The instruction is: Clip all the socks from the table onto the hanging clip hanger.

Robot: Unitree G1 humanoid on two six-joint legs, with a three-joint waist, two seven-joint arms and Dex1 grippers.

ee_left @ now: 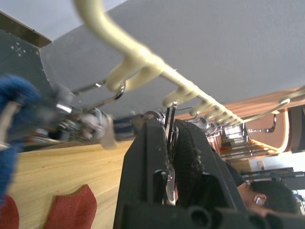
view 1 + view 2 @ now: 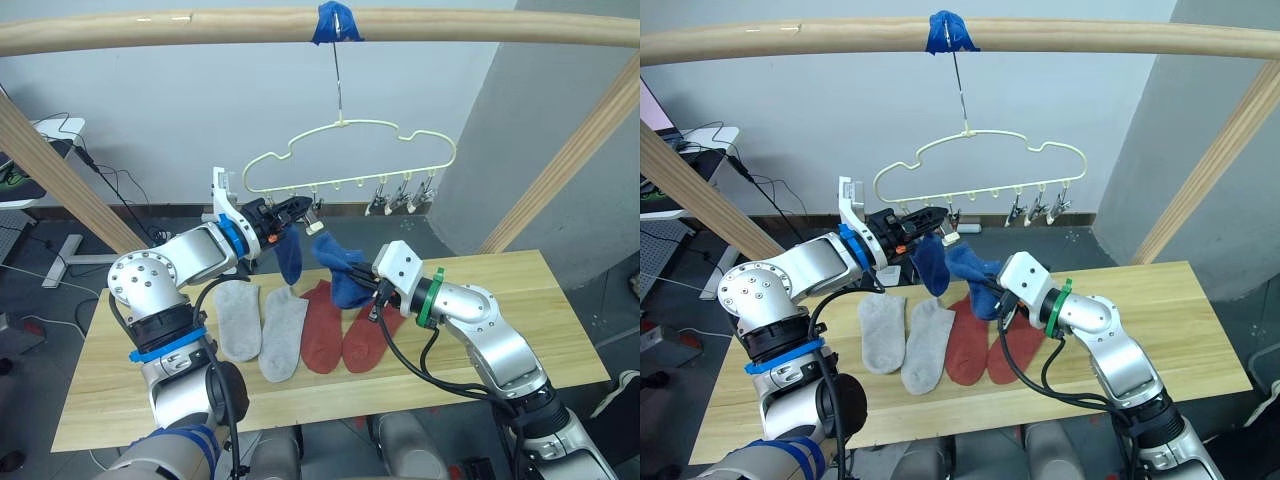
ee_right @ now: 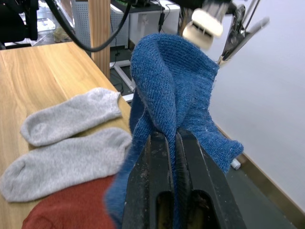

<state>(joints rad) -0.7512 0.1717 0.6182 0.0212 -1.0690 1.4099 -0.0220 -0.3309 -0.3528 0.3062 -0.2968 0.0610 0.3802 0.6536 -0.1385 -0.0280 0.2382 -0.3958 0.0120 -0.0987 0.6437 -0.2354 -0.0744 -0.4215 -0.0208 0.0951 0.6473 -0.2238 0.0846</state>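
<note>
A lab or test room is suggested. A wooden pole frame (image 2: 300,27) is set up over a plain plank table (image 2: 560,300), with a hanger hook taped to its top pole. Behind the table, bare grey walls and a dark floor are seen, with loose cables (image 2: 120,185) trailing past a stand (part of a desk beside it).

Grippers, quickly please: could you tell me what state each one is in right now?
Left gripper: shut on a silver clip of the clip hanger.
Right gripper: shut on a blue sock, held up off the table.
</note>
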